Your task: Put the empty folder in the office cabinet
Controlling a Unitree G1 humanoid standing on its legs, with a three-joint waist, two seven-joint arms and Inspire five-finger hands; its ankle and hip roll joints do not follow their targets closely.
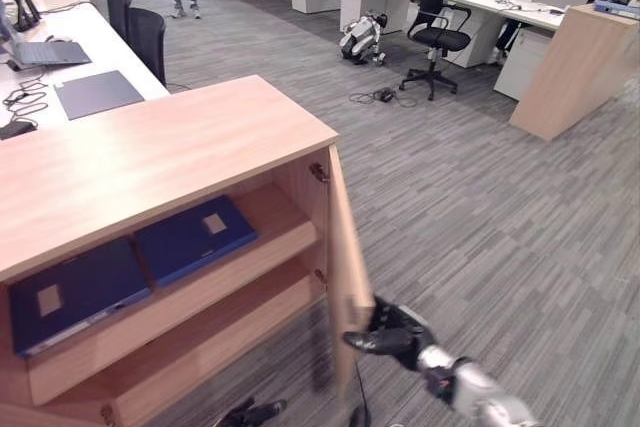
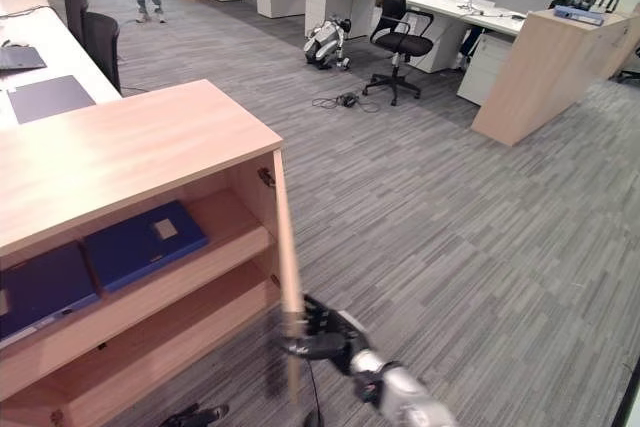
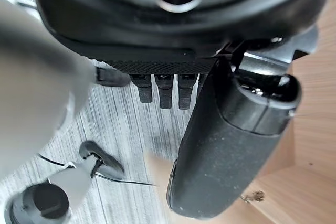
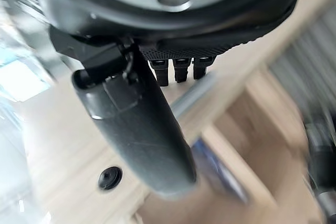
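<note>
The left hand [image 3: 231, 145] hangs with short dark fingers [image 3: 165, 92] over grey striped carpet [image 3: 123, 129], light wooden cabinet panels [image 3: 310, 145] at three o'clock, a small metal hinge [image 3: 253, 196] at five.

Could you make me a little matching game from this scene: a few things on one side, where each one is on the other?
Things:
1. blue folders
2. right hand
3. black office chair
4. laptop

Places:
A. on the white desk
B. at the open cabinet door's edge
C. on the cabinet's upper shelf
D. on the grey carpet by the far desks

Pairs: 1-C, 2-B, 3-D, 4-A
</note>
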